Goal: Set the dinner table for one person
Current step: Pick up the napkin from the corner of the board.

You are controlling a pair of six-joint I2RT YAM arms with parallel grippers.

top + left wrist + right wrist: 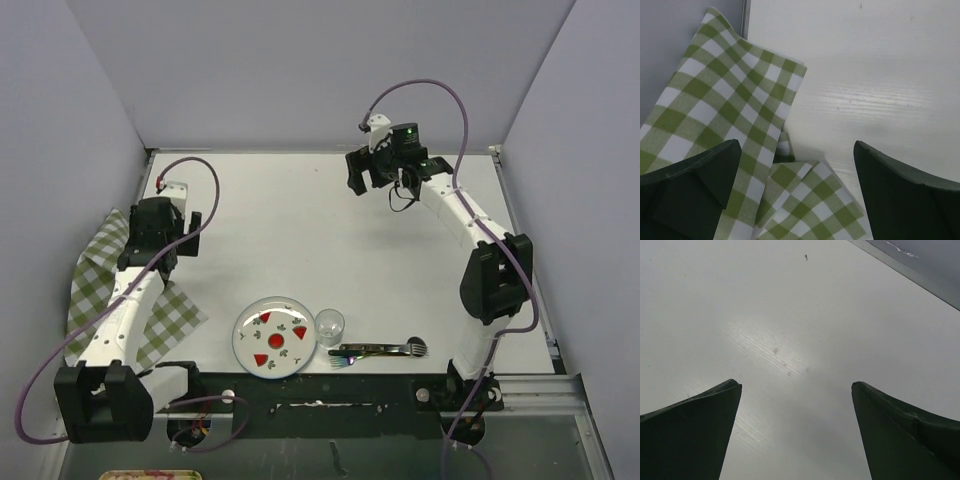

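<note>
Quick rundown for you, using the plate (pixel 273 338) as the anchor. It's white with red wedge shapes and little dark marks, and it sits on the dinner table (pixel 300 230) right at the near edge. The white top spreads out from under the plate, mostly toward the far side, with metal rails round the rim.

A small clear glass (pixel 330 325) stands just off the plate's right edge. It's so close that you can't really tell whether they touch. Past the glass, further right of the plate, some dark shiny cutlery (pixel 380 350) lies flat, roughly in line with the near edge. It's too small to sort out piece by piece.

The green checked cloth (pixel 100 290) is well left of the plate. It's rumpled and folded over itself, with one end riding up against the side wall.

Your left gripper (pixel 165 235) hangs far-left of the plate, above the cloth's inner edge. Its wrist view shows the fingers (pixel 700 175) spread wide with nothing between them, cloth (pixel 730 100) on one side and bare tabletop on the other.

Your right gripper (pixel 370 178) is way out beyond the plate on the far right, over bare white surface. Its fingers (pixel 695 430) are wide apart too, holding nothing and touching nothing.
</note>
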